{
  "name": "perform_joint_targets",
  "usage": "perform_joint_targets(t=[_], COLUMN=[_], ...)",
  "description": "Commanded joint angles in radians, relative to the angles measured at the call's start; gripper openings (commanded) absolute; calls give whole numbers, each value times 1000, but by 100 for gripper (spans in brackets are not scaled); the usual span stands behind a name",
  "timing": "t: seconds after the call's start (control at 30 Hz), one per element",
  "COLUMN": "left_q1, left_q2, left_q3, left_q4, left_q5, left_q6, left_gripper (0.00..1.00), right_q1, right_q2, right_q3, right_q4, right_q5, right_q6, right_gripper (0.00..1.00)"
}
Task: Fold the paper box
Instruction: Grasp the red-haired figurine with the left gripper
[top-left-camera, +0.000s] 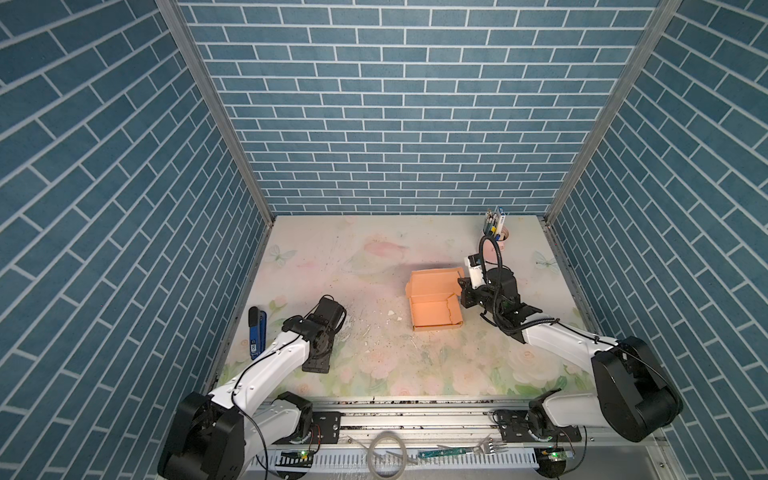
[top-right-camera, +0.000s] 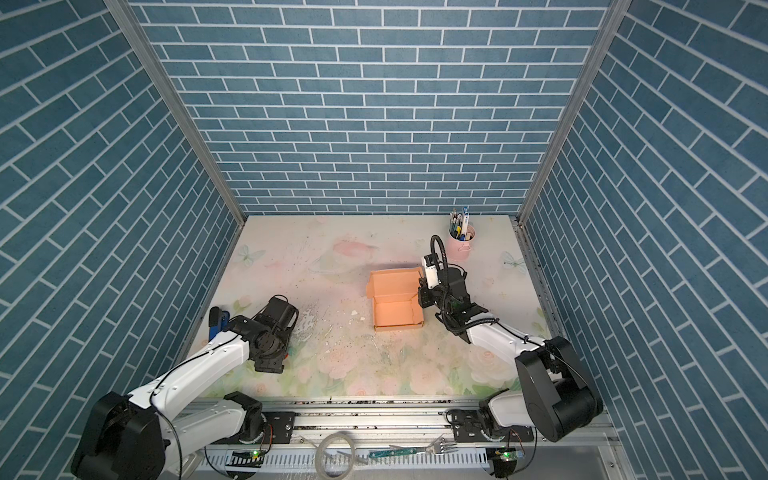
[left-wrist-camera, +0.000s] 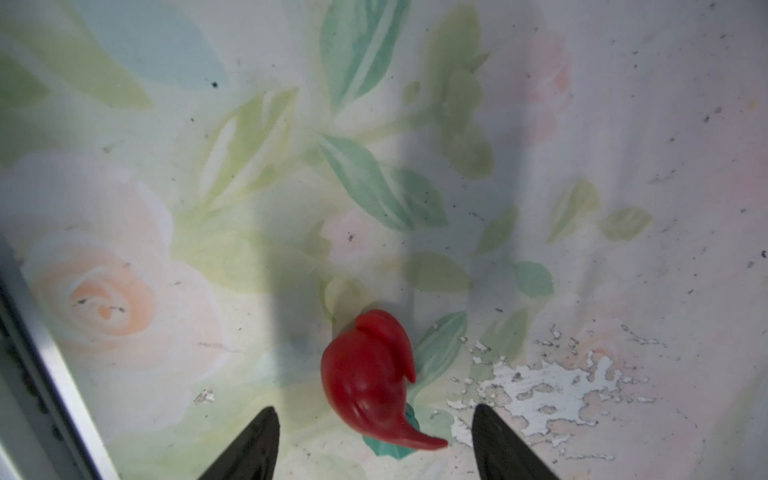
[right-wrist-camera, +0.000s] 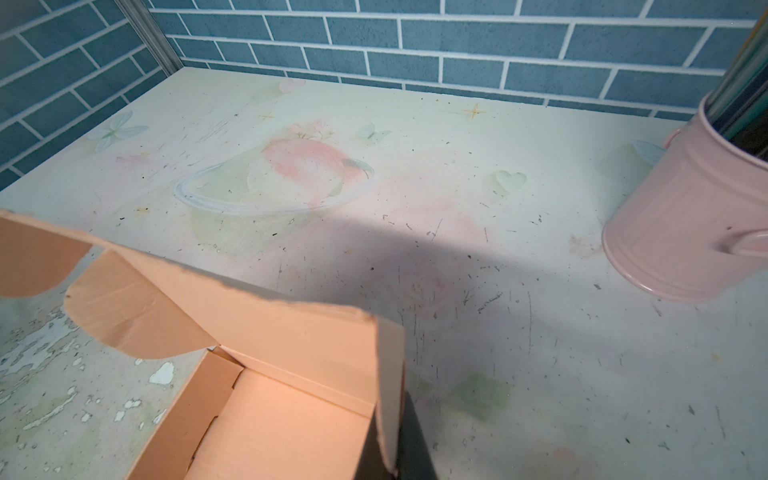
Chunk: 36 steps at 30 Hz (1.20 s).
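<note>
- Both top views: the open-lidded box touches the right gripper, and its long axis runs straight away from that tool.
- Left wrist: the left gripper is wide and empty, with a red toy just ahead. No box shows here, so this one is likely the farther tool.
- Right wrist: the right gripper is closed, seemingly pinching the lid's end flap.

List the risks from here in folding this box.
1. The right jaws pinch only a thin flap of the paper box; a pull may tear it.
2. The left jaws hang open far off, so nothing steadies the box; it may slide.
3. The pink cup stands close behind the right arm; a swing may topple it.
</note>
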Motion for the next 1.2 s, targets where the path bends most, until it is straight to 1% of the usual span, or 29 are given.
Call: perform_joint_targets(t=[0.0,0.27,0.47,0.7,0.9,1.03,1.17], left_q1=[26,63,70,74,78,78,79], left_q2=[10,55,91,149,167,160,156], left_q3=[-16,-4,8,21,21,36,63], left_q4=[1,23,31,37,40,26,11], left_q5=[4,23,35,44,44,29,18], left_q6=[15,42,57,79,94,126,175], left_gripper=[74,73,70,63,53,47,43], right_q1=[7,7,7,7,7,7,7], right_q2=[-14,-12,-9,-6,-3,2,11], right_q3=[-16,-19,-19,-18,-18,-18,-15], right_q4=[16,16,16,19,18,22,28], right_q5=[10,12,17,18,22,23,25], right_q6=[-6,-7,-8,-10,-9,-11,-11], right_gripper=[0,0,0,0,0,0,0])
